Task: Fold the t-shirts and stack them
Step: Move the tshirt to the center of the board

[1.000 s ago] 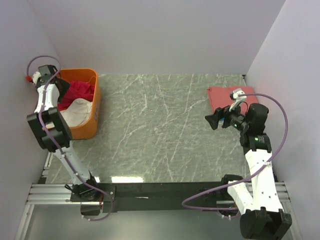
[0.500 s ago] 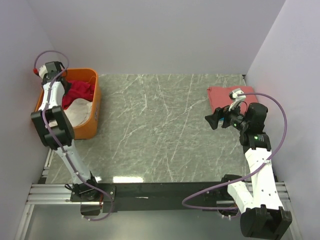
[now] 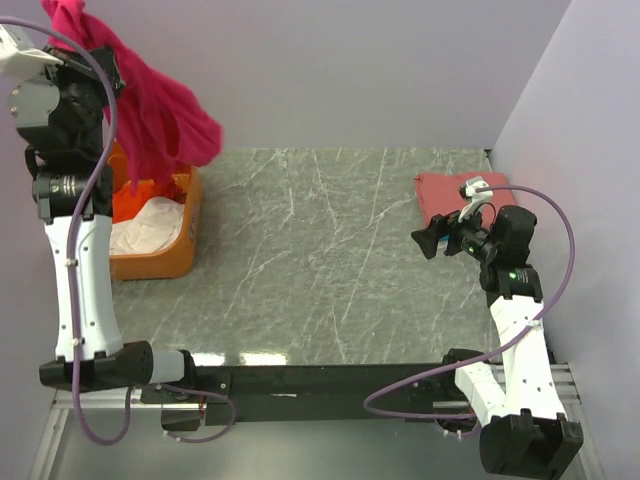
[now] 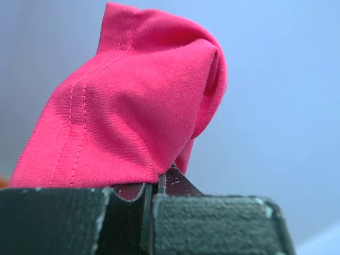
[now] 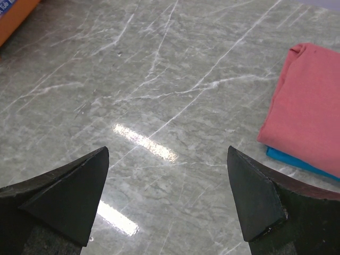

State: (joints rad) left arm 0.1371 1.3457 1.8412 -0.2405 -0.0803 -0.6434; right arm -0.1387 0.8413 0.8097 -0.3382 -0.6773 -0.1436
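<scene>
place: robot lab cell | evidence: plain white walls [image 3: 350, 70], marble-pattern table [image 3: 320, 260], aluminium mounting rail [image 3: 120, 398]

T-shirts: five I can count.
Crimson-pink shirt [image 3: 150, 100]: bunched, dangling from my left gripper [image 4: 154, 194]. White and orange-red shirts: crumpled in the orange tub [image 3: 192, 215]. Salmon-pink shirt [image 3: 445, 190]: folded, atop a blue shirt [image 5: 297, 162], far-right bench [image 3: 320, 250].

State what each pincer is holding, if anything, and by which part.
The left pincer grips the crimson-pink t-shirt by a bunched stitched edge, the rest hanging above the orange tub. The right pincer is open, holding nothing.
</scene>
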